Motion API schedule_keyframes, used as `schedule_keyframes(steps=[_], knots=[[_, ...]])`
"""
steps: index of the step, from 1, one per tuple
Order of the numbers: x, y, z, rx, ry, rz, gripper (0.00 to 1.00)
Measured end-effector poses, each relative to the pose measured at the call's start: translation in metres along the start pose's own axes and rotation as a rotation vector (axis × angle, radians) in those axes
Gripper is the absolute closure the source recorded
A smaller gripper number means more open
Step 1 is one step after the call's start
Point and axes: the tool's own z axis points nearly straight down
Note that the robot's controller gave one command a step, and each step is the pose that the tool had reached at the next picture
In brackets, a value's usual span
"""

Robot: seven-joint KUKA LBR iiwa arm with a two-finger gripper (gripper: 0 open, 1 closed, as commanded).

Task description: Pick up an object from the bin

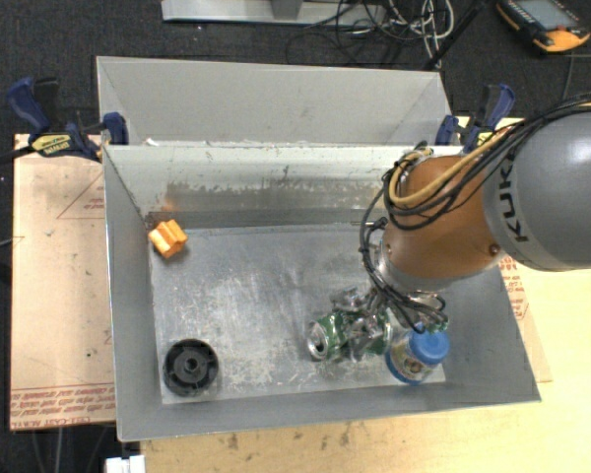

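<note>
Lowered into the near right part of the grey metal bin (128,294), beneath the orange wrist cover (438,230) and its looped cables: the end effector (376,315). Reaching in from the right, over the bin's right wall. Set down among a small cluster of things close to the near edge. Impossible to tell whether wide, narrow or closed on anything, with so much hidden by the cover and by dark metal parts crowded against the clutter.

Directly beneath, and touching as far as can be seen: a crushed green and silver drinks can (340,338), lying on its side, round end turned toward the near left. Just beside the can, toward the near right corner: a small container with a blue cap (426,351), tilted, pale rounded body facing the near edge, touching or almost touching the can. Cannot say whether either is lifted off the floor of the bin.

Well apart from that cluster, near the far left corner, at the foot of the far wall: a small orange block (167,237), resting alone. In the near left corner: a black round wheel-like piece (190,367), lying flat, hub upward. Between these two and the cluster, scuffed metal floor.
</note>
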Motion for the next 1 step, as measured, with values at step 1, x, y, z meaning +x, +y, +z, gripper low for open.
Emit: schedule_keyframes(steps=[1], knots=[[0.0164, 0.0044, -0.1285, 0.002, -0.005, 0.062, 1.00]])
